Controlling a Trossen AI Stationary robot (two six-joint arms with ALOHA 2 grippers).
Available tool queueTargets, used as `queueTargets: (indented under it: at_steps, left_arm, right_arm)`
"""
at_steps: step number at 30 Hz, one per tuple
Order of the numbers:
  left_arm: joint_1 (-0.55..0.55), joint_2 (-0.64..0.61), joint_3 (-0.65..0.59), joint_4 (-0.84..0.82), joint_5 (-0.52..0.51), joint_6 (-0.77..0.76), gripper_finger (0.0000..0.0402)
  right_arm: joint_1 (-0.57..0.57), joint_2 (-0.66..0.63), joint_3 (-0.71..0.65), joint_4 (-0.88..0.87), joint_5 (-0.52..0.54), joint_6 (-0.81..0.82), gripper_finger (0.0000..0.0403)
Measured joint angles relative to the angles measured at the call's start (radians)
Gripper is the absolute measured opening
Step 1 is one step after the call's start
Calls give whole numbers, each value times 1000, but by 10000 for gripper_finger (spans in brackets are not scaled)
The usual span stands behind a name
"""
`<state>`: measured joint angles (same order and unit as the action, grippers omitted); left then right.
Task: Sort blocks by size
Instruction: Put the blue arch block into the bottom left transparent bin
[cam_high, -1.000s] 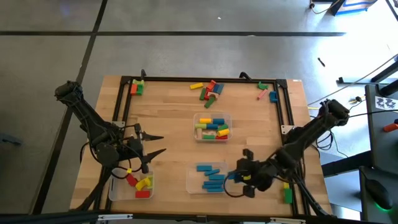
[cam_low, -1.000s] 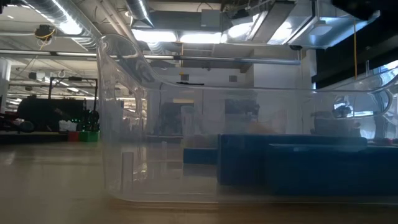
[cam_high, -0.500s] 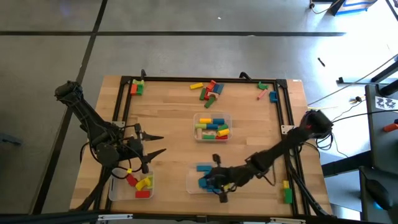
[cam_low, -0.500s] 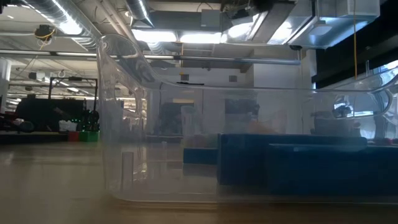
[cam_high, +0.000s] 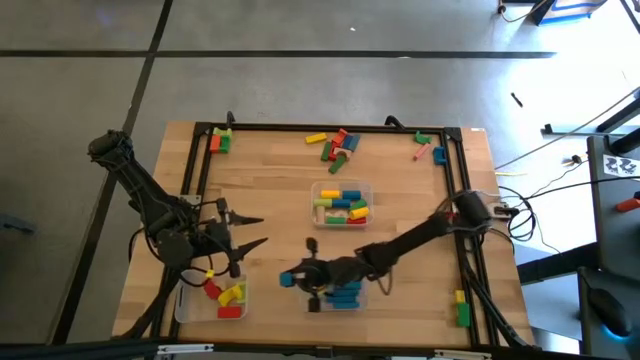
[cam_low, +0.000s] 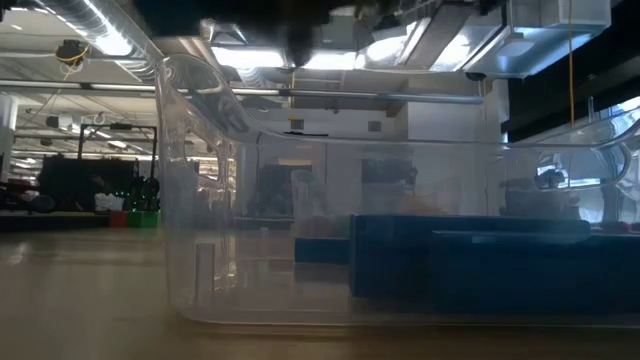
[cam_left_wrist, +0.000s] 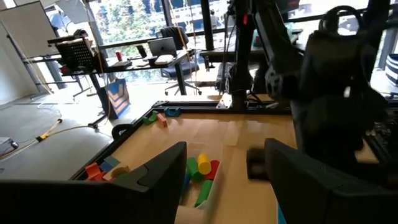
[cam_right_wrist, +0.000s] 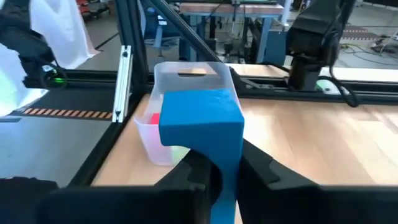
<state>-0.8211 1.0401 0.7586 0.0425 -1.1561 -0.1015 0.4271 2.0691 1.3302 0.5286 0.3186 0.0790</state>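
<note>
My right gripper (cam_high: 298, 279) reaches across the near half of the table and is shut on a blue block (cam_high: 286, 279), between the near-middle clear tray (cam_high: 306, 296) of blue blocks (cam_high: 345, 294) and the near-left clear tray (cam_high: 186, 303) of red and yellow blocks (cam_high: 224, 296). In the right wrist view the blue block (cam_right_wrist: 200, 121) stands before that near-left tray (cam_right_wrist: 163, 78). My left gripper (cam_high: 258, 231) is open and empty at the left, above the near-left tray. A centre tray (cam_high: 370, 186) holds mixed blocks. Loose blocks (cam_high: 335, 143) lie at the far edge. My right gripper pinches the blue block's lower part (cam_right_wrist: 225, 163) between its two fingers (cam_right_wrist: 186, 177). The fingers come about level from the table's right, pointing toward its left. The block sticks out past the fingertips and is off the trays, over bare wood.
More loose blocks lie at the far left corner (cam_high: 220, 140), the far right (cam_high: 428, 148) and the near right edge (cam_high: 460, 308). A black frame (cam_high: 330, 128) runs round the table. Bare wood lies between the trays. The low view looks through the tray of blue blocks (cam_low: 480, 255).
My right gripper has gone from just right of the near-middle tray of blue blocks toward the table's left edge, passing over that tray, with the blue block held in its fingers. The arm has stretched out across the table. My left arm has kept still.
</note>
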Motion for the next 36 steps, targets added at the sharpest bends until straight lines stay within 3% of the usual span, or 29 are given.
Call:
queueTargets:
  at_steps: [8, 18, 32, 36]
  left_arm:
    - [6, 0, 0, 0, 0, -3, 210]
    - [6, 0, 0, 0, 0, -3, 210]
    - [24, 0, 0, 0, 0, -10, 210]
    - [24, 0, 0, 0, 0, -9, 210]
  right_arm:
    - [-38, 204, 232, 1, -85, 2, 46]
    - [-56, 415, 532, -4, -92, -22, 46]
    - [-84, 598, 789, -16, -154, 41, 47]
    - [-90, 601, 791, -52, -147, 55, 77]
